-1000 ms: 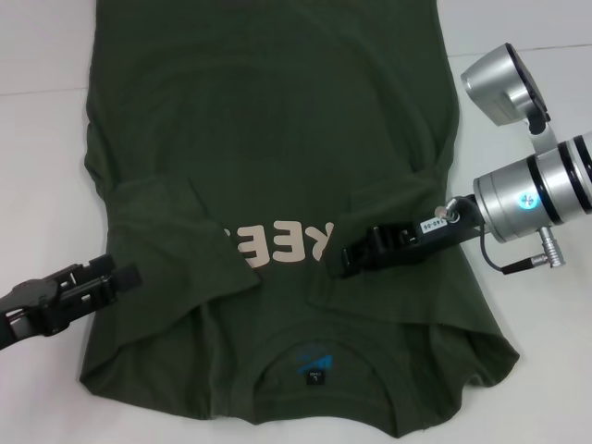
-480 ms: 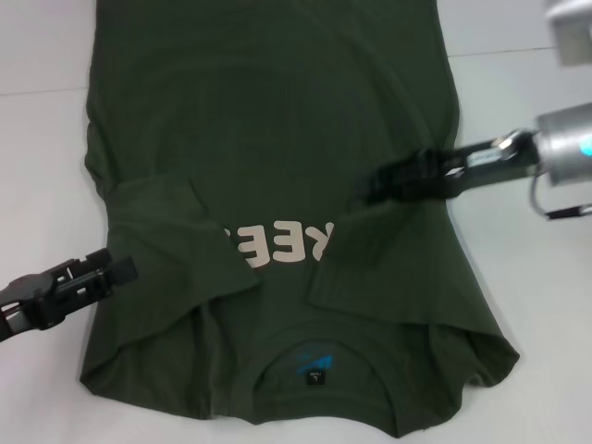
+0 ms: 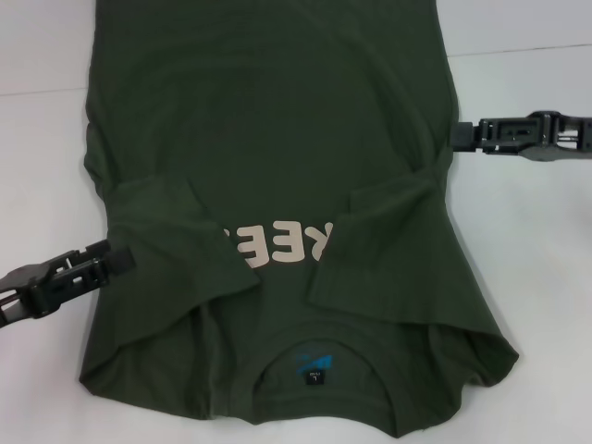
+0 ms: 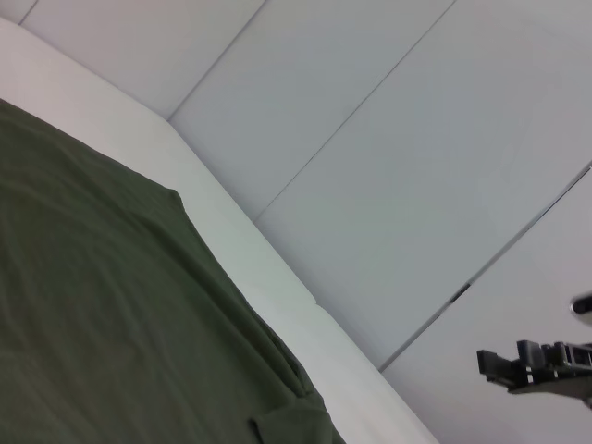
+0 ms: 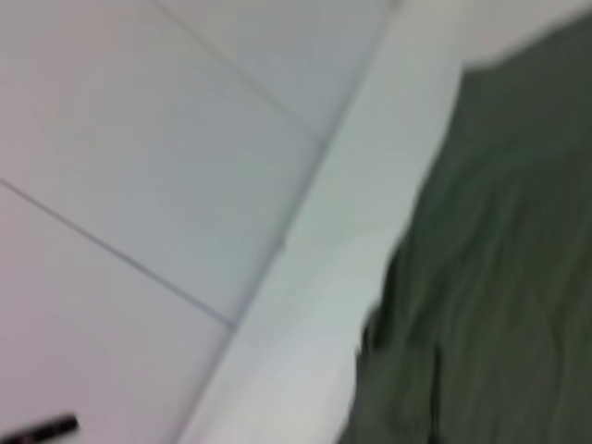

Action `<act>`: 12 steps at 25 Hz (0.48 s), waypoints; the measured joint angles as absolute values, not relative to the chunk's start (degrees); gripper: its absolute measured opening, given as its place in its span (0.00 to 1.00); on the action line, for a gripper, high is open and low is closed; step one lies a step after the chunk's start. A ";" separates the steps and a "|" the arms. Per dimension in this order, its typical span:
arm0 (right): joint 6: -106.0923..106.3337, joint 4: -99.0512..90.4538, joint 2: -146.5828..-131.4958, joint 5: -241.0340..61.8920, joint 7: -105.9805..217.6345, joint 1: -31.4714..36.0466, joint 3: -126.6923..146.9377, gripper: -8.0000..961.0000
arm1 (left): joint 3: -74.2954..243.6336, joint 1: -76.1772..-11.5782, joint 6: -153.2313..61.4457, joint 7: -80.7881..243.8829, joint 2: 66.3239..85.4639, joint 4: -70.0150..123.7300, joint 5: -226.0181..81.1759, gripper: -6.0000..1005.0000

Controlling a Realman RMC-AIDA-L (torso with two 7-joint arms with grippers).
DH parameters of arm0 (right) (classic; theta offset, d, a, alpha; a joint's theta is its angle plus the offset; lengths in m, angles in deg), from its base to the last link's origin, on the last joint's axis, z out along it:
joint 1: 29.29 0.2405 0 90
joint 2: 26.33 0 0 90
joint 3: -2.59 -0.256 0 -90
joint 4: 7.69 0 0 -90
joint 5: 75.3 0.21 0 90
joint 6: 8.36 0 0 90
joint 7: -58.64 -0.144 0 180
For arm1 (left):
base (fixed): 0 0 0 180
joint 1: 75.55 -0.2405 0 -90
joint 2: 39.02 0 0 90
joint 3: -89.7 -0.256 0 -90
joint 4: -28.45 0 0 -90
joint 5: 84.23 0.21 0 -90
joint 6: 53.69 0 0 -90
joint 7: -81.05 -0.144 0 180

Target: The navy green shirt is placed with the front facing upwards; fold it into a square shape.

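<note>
The navy green shirt (image 3: 268,120) lies flat on the white table (image 3: 541,296), collar nearest me, with its blue neck label (image 3: 314,363) showing. Both sleeves are folded inward over the chest and cover the ends of the cream lettering (image 3: 277,245). My left gripper (image 3: 125,257) hovers at the shirt's left edge beside the folded sleeve (image 3: 171,227), holding nothing. Just off the shirt's right edge, my right gripper (image 3: 460,135) is open and empty, above the other folded sleeve (image 3: 393,240). The left wrist view shows shirt cloth (image 4: 111,305) and the right gripper (image 4: 490,363) far off.
Bare white table surface lies on both sides of the shirt, with panel seams (image 3: 518,48) running across it. The right wrist view shows the shirt's edge (image 5: 499,277) against the white table edge (image 5: 324,277) and a pale floor.
My right gripper has left the folded right sleeve and drawn back up and to the right, off the shirt. The left gripper has barely moved. Both sleeves stay folded.
</note>
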State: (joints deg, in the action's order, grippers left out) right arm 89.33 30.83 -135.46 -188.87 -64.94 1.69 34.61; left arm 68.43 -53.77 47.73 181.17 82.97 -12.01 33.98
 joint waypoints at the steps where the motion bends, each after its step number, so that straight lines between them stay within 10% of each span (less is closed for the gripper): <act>1: 89.29 30.72 -135.76 -188.06 -63.78 0.94 34.31 0.42 | 68.43 -53.74 47.74 181.33 82.97 -12.03 33.98 0.77; 12: 92.29 29.16 -135.91 -192.33 -57.73 0.55 37.47 0.71 | 68.43 -53.69 48.17 182.49 82.87 -12.08 33.98 0.76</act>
